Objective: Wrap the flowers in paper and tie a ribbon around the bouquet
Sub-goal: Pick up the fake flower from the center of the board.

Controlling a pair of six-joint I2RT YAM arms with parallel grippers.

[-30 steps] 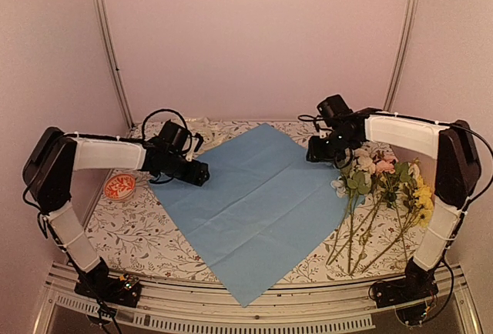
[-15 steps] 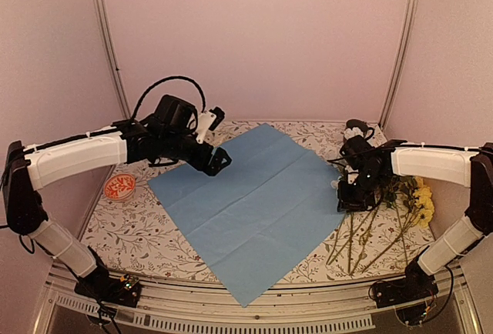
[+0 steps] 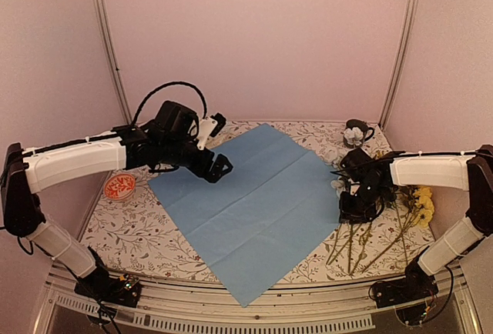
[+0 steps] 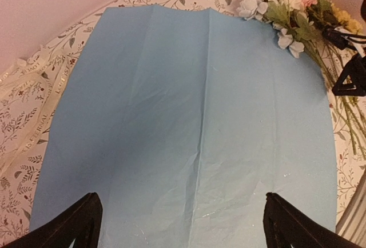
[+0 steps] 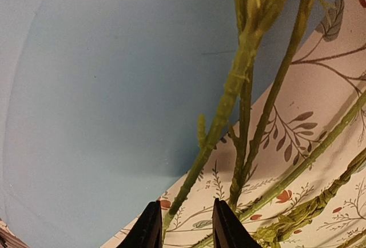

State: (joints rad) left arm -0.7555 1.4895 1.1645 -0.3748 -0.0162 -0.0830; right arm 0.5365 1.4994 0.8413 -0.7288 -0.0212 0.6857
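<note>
While my left gripper gapes empty above the paper, my right gripper sits narrowed among stems of the flowers, grip unclear; a partial pinch could scatter them.

Paper, ahead of left tool: plain light blue, faint paler crease lines.
Left tool: black.
Flowers, far right of left tool: white, pale pink and yellow blooms; green leaves.
Stems just ahead of right tool: yellow-green.
Right tool: black.
Ribbon, left of left tool: cream, sheer.
Bench cloth: cream, grey-brown leafy vine print, small red buds.
Dish, back-left of left tool: orange-red, pale markings.
Cup, beyond right tool: dark.
Arms: white shells, black joints.
</note>
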